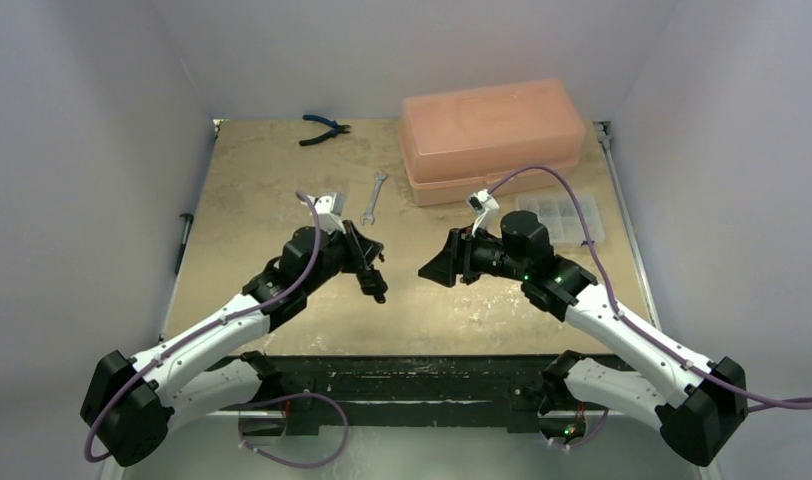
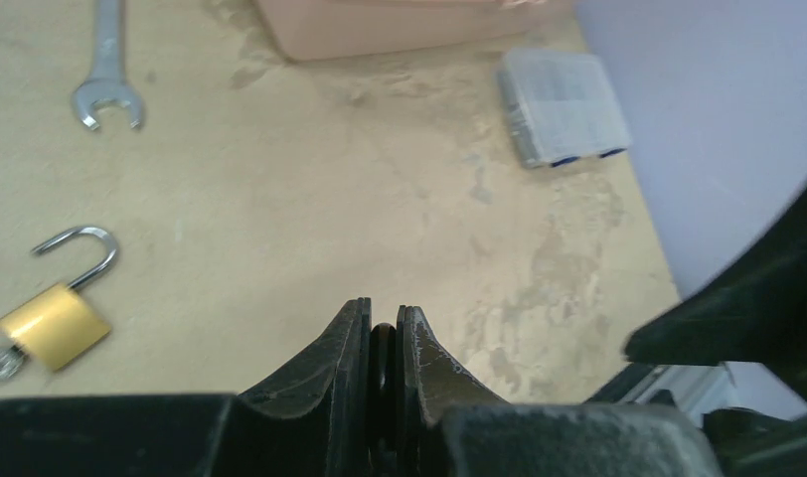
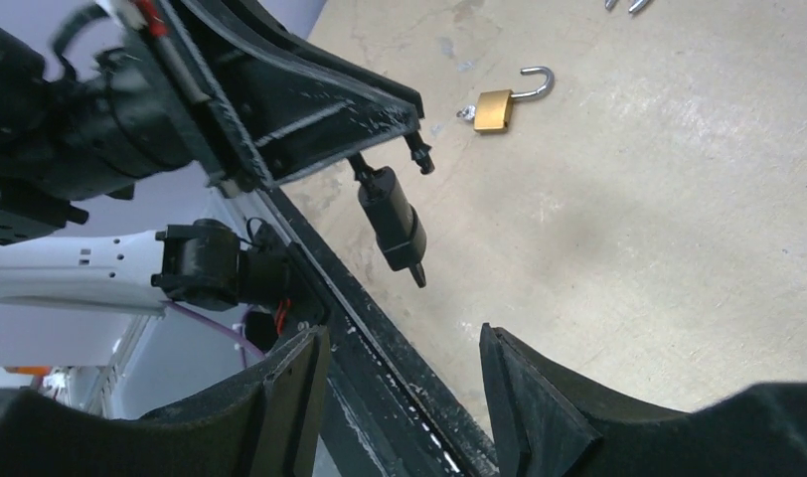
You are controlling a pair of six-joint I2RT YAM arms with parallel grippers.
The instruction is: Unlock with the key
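Lying flat on the tan surface (image 2: 310,199), the brass padlock (image 2: 54,324) has its steel shackle (image 2: 84,248) swung out of the body, so the lock is already undone. A small silvery key (image 3: 466,114) sticks out of the padlock's base, blurred in both wrist views. Nothing touches the padlock, and in the overhead view I cannot make it out among the left arm's links.

Beyond the padlock, a little to its right, lies a flat open-ended wrench (image 2: 106,70), well apart from it. To the right of the padlock and closer to the arm bases hangs the left end effector (image 2: 383,313). Its two dark fingers (image 2: 345,343) are pressed almost together with only a thin slit between them, and they pinch a small dark item. It is near the padlock but not in contact with it.

Farther right of the padlock, against the back of the surface, stands a closed salmon-pink plastic box (image 1: 494,135). A small clear organiser case (image 2: 564,104) sits to the padlock's far right, just in front of that box.

Also to the padlock's right is the right end effector (image 3: 402,333) — its fingers (image 3: 295,383) are partly open and empty. It hangs above the surface on the far side of the left end effector from the padlock, well apart from it, with its opening turned toward the padlock.
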